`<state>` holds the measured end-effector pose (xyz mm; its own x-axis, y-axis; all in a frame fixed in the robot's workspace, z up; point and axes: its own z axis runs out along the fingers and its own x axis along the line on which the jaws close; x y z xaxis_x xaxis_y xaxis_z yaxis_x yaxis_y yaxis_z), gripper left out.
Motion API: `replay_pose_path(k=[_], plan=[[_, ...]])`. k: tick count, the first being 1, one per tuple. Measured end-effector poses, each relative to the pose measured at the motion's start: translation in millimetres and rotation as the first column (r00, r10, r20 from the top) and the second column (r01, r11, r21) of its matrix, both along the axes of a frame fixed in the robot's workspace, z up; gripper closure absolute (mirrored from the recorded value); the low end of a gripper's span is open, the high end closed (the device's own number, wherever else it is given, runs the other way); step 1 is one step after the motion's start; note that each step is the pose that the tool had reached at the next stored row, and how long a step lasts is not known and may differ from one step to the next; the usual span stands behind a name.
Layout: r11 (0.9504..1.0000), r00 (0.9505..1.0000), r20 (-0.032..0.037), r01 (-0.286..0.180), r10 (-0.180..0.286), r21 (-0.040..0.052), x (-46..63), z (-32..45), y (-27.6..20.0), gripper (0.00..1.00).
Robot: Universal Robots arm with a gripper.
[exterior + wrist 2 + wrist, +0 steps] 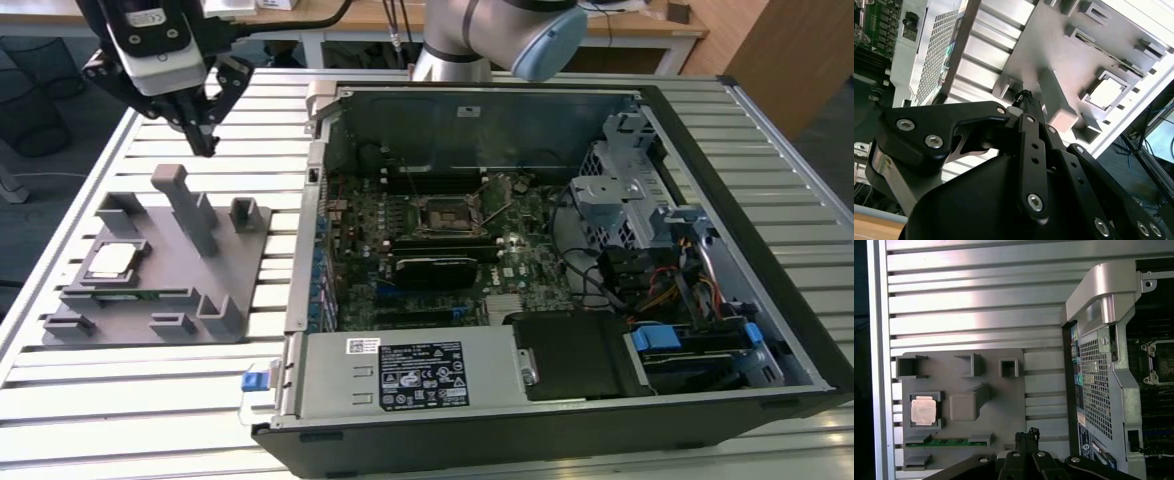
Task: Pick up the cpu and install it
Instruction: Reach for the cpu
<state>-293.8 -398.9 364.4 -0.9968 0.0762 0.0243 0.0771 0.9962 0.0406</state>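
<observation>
The cpu, a small silvery square chip, lies flat in a recess of the grey plastic fixture on the exterior view's left. Both wrist views also show the cpu in its recess. My gripper hangs well above the table, over the far edge of the fixture and apart from the chip. Its black fingertips meet with nothing between them, as the second wrist view of the gripper also shows. The silvery socket frame sits on the motherboard inside the open case.
The open computer case fills the slatted metal table's middle and right. A tall grey post rises from the fixture close to the cpu. Case wall and bracket stand between the fixture and the motherboard. Cables and drive bays crowd the case's right.
</observation>
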Motion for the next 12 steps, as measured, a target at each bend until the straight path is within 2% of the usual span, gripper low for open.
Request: replay_pose_path(k=[12], plan=[[1.0, 1.0, -0.0053, 0.0, 0.0, 0.0001, -14.7, -1.8, 0.0, 0.89]])
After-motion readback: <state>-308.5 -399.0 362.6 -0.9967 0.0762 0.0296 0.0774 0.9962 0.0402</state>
